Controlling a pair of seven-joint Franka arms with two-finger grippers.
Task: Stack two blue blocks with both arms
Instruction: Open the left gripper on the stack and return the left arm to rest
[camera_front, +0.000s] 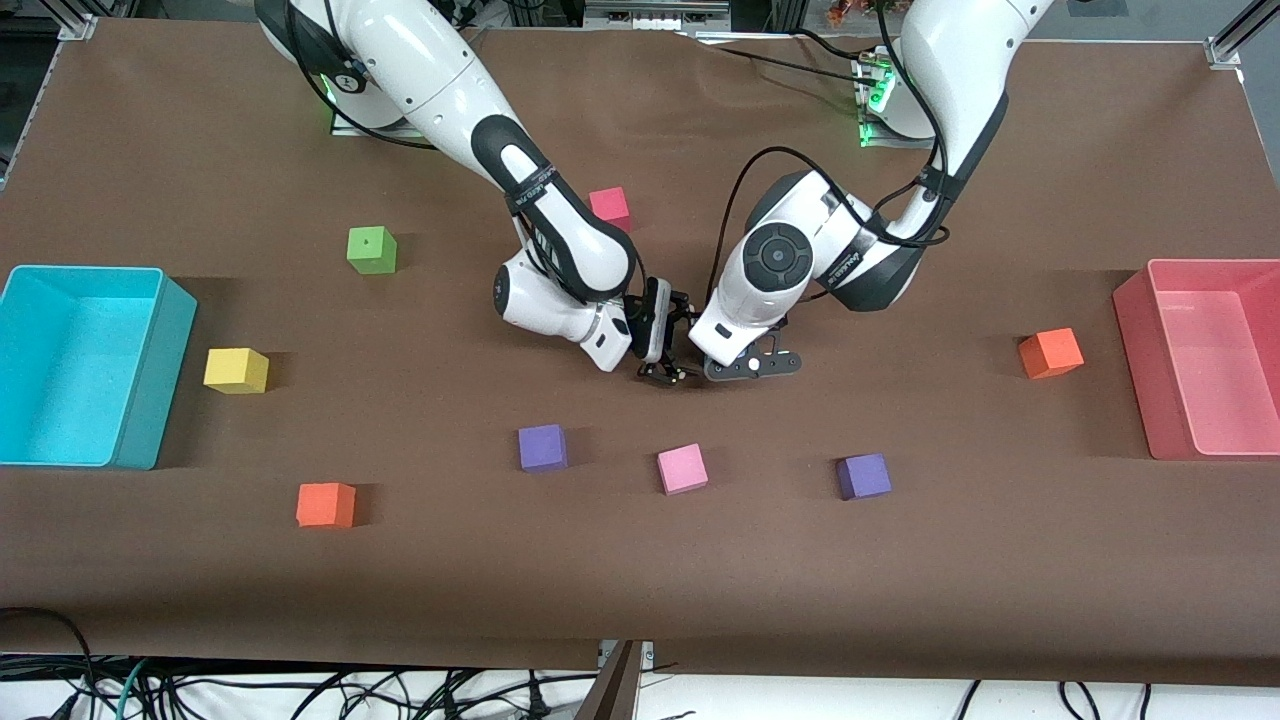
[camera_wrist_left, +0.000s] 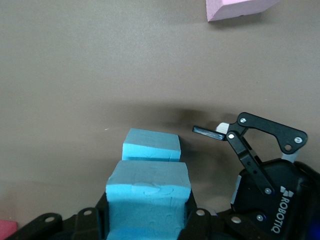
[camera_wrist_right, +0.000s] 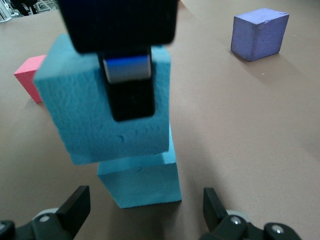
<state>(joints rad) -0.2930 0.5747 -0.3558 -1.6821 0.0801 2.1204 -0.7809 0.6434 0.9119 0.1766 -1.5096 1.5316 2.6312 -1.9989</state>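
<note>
I see the left gripper (camera_wrist_right: 127, 90) clamped on one sky-blue foam cube (camera_wrist_right: 107, 107), resting on the second sky-blue foam cube (camera_wrist_right: 142, 180) mid-table, well clear of all edges. Right gripper (camera_front: 668, 372) beside the stack, fingers (camera_wrist_right: 75, 205) spread wide, holding nothing.

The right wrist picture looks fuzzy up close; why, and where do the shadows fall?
Right wrist view: the held blue block and the left tool gripping it sit near the lens, soft-edged; the purple cube looks crisper. Left wrist view: a dim shadow spreads around the lower blue block.
</note>
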